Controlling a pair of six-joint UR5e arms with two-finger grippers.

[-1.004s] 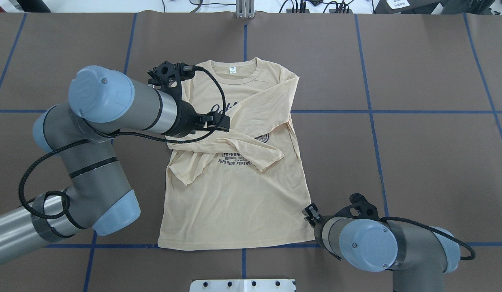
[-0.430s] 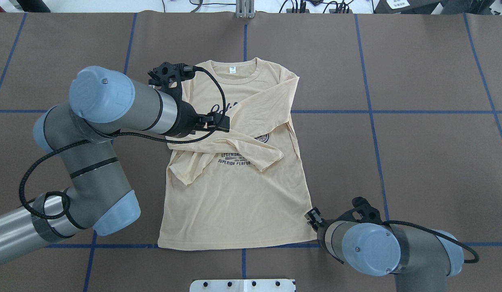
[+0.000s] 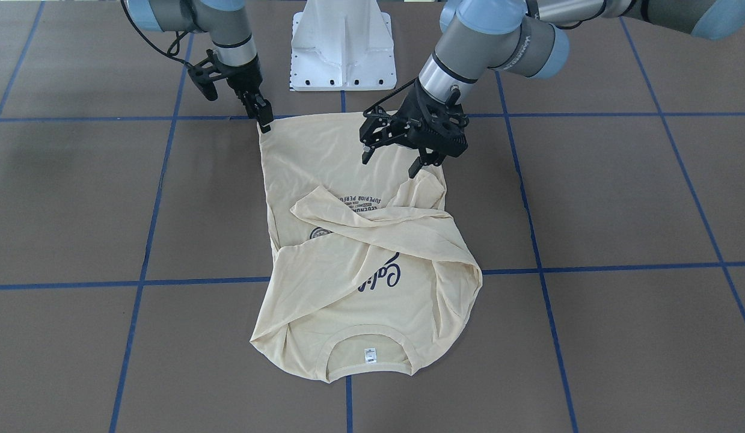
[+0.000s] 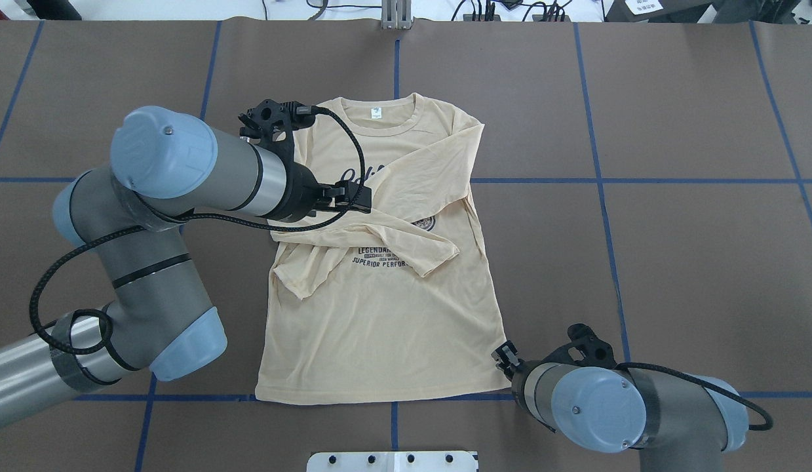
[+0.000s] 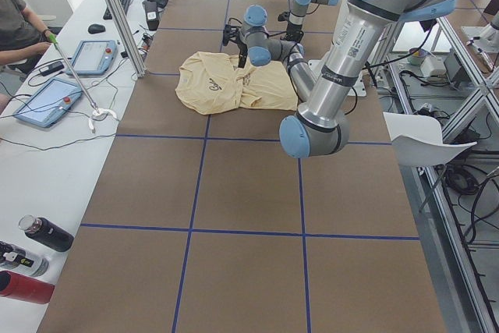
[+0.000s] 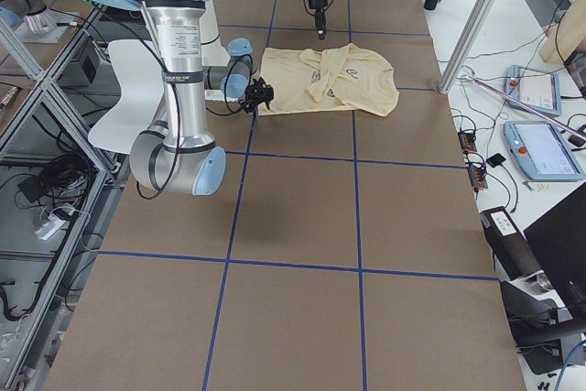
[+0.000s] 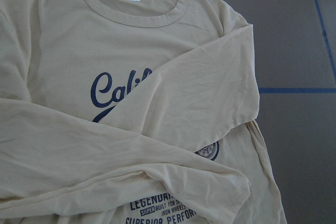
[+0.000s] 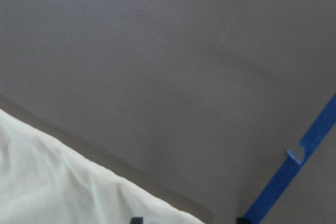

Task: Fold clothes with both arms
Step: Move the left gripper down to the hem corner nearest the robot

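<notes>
The brown table (image 4: 674, 262) carries the whole job. On it the cream T-shirt (image 4: 379, 328) lies flat, print up, with both sleeves (image 4: 406, 242) already crossed over the chest. Judging by that, the sleeve folds are done and the body fold comes next: the hem lifted and carried over toward the collar (image 7: 137, 23).

The left arm (image 4: 183, 164) reaches over the shirt's left side. The right arm (image 4: 596, 406) is bent low at the hem end.

The left gripper (image 3: 391, 161) hangs above the shirt with its fingers spread wide and nothing between them. The crossed sleeves lie just below and ahead of it, and the nearest hem corner lies well back toward the robot, so it has to travel there before it can pinch anything.

The right gripper (image 3: 265, 123) has its tips right at the right hem corner (image 3: 270, 135). In its own wrist view two dark tips show set apart at the bottom edge with pale cloth reaching in beside them, so it looks released, not yet gripping. Its next move calls for closing on that thin single edge without dragging the shirt askew.
</notes>
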